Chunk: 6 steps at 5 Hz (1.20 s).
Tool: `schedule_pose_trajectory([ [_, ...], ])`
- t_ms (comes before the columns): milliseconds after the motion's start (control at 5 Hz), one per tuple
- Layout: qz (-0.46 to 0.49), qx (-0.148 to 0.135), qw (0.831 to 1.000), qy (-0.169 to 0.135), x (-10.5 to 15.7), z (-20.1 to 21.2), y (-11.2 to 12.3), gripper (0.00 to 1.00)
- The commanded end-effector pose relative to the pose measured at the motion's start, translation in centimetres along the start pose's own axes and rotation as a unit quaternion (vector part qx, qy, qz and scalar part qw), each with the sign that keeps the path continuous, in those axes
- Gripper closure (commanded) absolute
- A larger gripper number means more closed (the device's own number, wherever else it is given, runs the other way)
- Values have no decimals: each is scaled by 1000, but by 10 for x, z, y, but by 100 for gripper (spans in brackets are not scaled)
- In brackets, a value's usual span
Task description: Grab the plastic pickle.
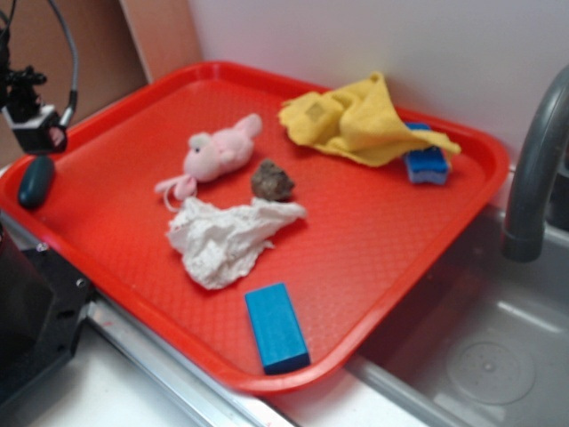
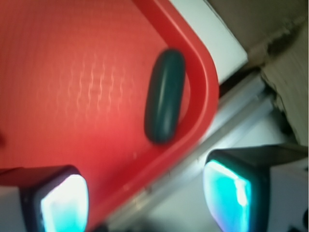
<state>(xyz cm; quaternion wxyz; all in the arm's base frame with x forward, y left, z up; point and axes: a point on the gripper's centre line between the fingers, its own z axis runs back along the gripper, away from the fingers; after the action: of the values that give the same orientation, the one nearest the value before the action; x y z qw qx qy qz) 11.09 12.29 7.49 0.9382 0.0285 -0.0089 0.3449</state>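
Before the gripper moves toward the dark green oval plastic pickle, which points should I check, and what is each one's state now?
1. Dark teal-green oval plastic pickle visible: ok.
2. Gripper open: ok; both fingers stand apart.
3. Gripper empty: ok.
4. Pickle between the fingers: not ok; it lies ahead of them.
5. Room around the pickle: not ok; it rests against the red plastic tray corner rim.
6. Gripper height above the tray: cannot tell.

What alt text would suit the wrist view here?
A smooth dark teal-green oval plastic pickle lies inside the rounded corner of a red plastic tray. The open gripper sits apart from it, fingertips at the bottom edge.
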Motion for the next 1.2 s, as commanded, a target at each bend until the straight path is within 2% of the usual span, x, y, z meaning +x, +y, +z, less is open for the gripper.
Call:
schedule_pose_trajectory([
  [0, 83, 35, 995, -36, 18, -26, 29, 0],
  [200, 76, 24, 996, -37, 22, -42, 29, 0],
  [400, 58, 22, 997, -37, 24, -50, 19, 0],
  [800, 32, 24, 998, -40, 12, -45, -15, 0],
  [1000, 28, 10, 999, -28, 6, -50, -19, 0],
])
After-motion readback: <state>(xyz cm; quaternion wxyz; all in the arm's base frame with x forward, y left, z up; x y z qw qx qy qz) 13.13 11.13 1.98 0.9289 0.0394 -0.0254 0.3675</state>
